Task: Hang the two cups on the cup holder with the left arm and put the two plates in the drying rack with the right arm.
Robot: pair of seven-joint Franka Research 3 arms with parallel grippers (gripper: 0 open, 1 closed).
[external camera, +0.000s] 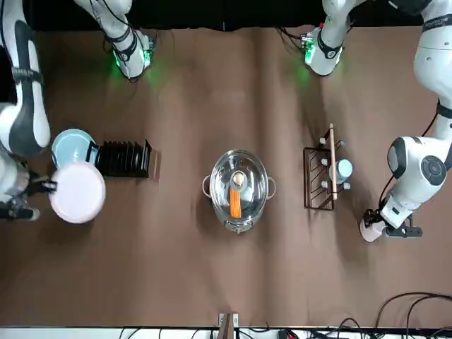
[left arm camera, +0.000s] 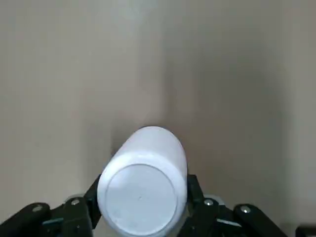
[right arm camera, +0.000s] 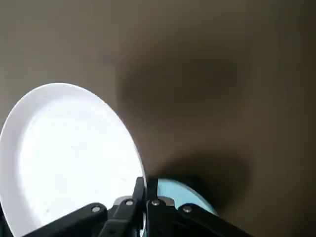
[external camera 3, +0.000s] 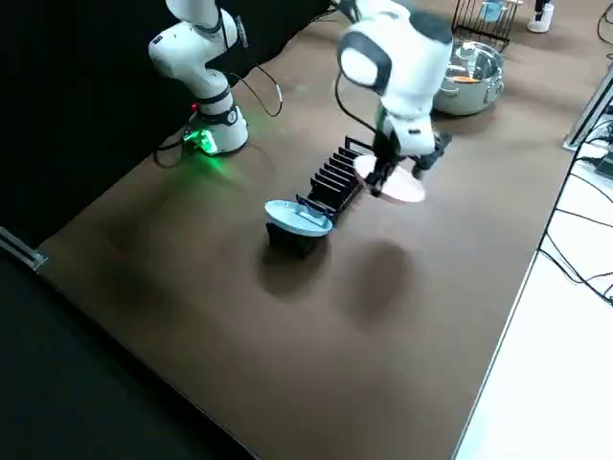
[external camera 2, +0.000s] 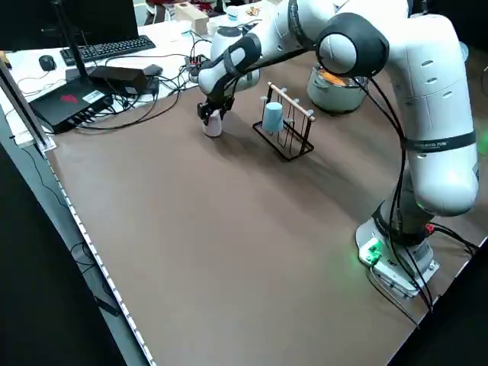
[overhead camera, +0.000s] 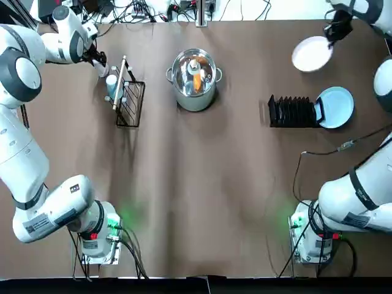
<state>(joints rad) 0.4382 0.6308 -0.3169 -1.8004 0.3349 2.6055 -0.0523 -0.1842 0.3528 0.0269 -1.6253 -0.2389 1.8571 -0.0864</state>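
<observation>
Two plates, two cups. My right fingers (right arm camera: 139, 197) are clamped on the white plate (right arm camera: 74, 158); my left fingers (left arm camera: 194, 195) grip the white cup (left arm camera: 142, 190). Rack (overhead camera: 294, 113) runs left-right, holder (overhead camera: 130, 101) front-back.

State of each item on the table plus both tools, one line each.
Light blue cup: hung on the cup holder
White cup: in the left tool, off the holder
Cup holder: upright, holding one cup
Light blue plate: in the drying rack, at one end
White plate: in the right tool, not racked
Drying rack: holding one plate
Left tool: shut on the white cup
Right tool: shut on the white plate's edge
Pot: lid on
</observation>
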